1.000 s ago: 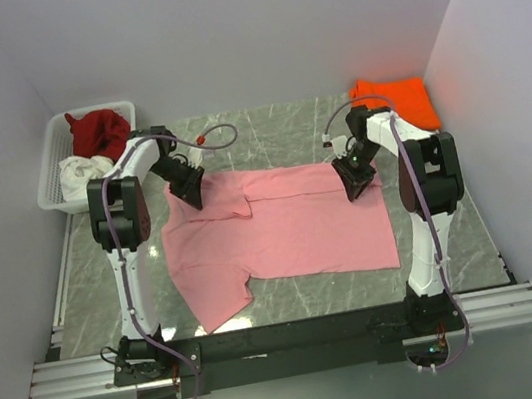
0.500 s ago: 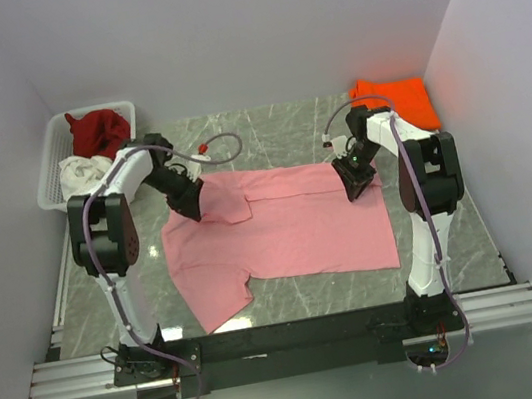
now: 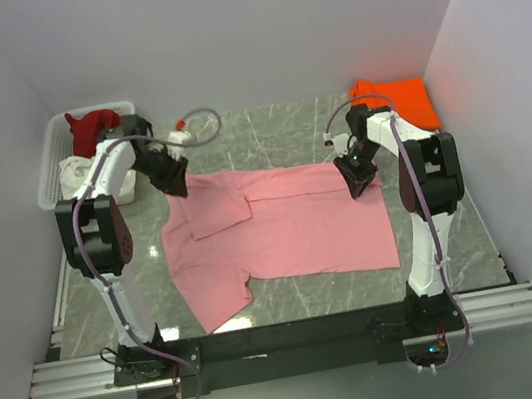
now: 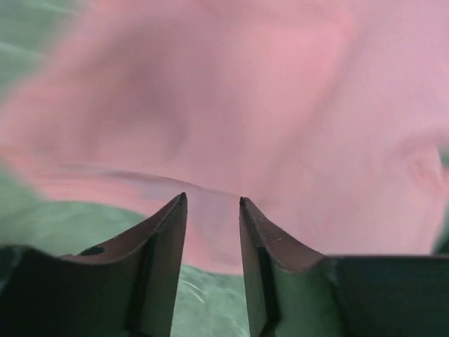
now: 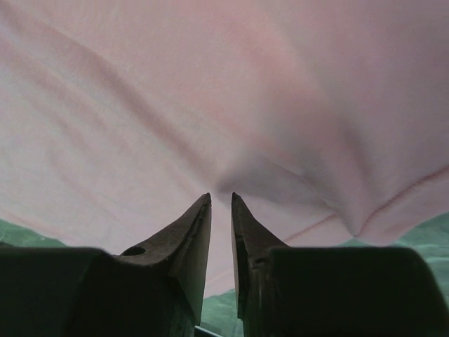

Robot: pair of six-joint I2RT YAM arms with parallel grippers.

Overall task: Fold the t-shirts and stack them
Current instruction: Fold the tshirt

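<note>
1. Two grippers work the far edge of the pink t-shirt (image 3: 292, 236), which lies spread flat on the table (image 3: 264, 124). Its folded sleeve (image 3: 217, 207) is laid inward near the far-left corner.
2. Your left gripper (image 3: 175, 183) (image 4: 210, 207) stands at that far-left corner. Its fingers are apart; cloth shows through the gap but is not pinched. I judge the sleeve fold has been set down.
3. Your right gripper (image 3: 357, 177) (image 5: 221, 200) sits at the far-right edge, fingers nearly together just over the pink cloth, holding nothing.
4. The orange t-shirt (image 3: 397, 98) lies folded beyond the far-right corner. The dark red t-shirt (image 3: 93, 131) and white t-shirt (image 3: 74, 171) wait in the basket (image 3: 51, 183) beyond the far-left corner.
5. Compared with a second ago, the left arm has swung outward off the sleeve and its jaws have widened. The right gripper is unmoved.
</note>
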